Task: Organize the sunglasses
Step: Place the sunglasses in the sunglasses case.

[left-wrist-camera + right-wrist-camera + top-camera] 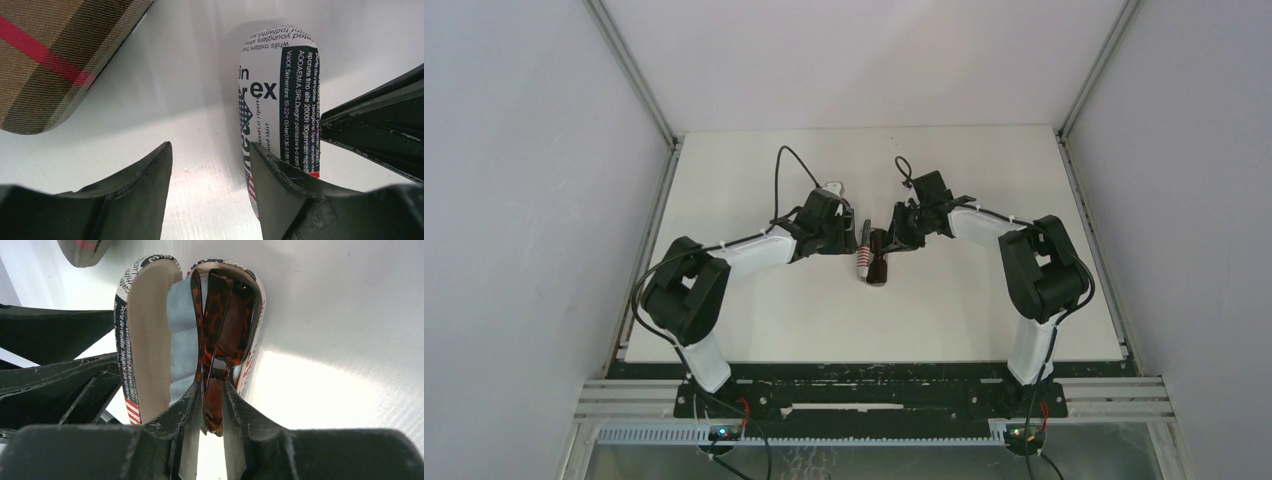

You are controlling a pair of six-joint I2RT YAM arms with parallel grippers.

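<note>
My right claw [213, 391] was clenched on the folded brown sunglasses [220, 315] to seat them just ahead in the open flag-print case [123, 315], which my released left claw [210, 148] flanked, apparently to steady it.

The left gripper [210, 156] has its fingers wide apart. The right gripper [212, 392] pinches the brown sunglasses [220, 315] between its fingers.

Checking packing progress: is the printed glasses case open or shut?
Open. The printed case gapes in the right wrist view, showing a light blue cloth and brown sunglasses pinched by the right gripper.
</note>
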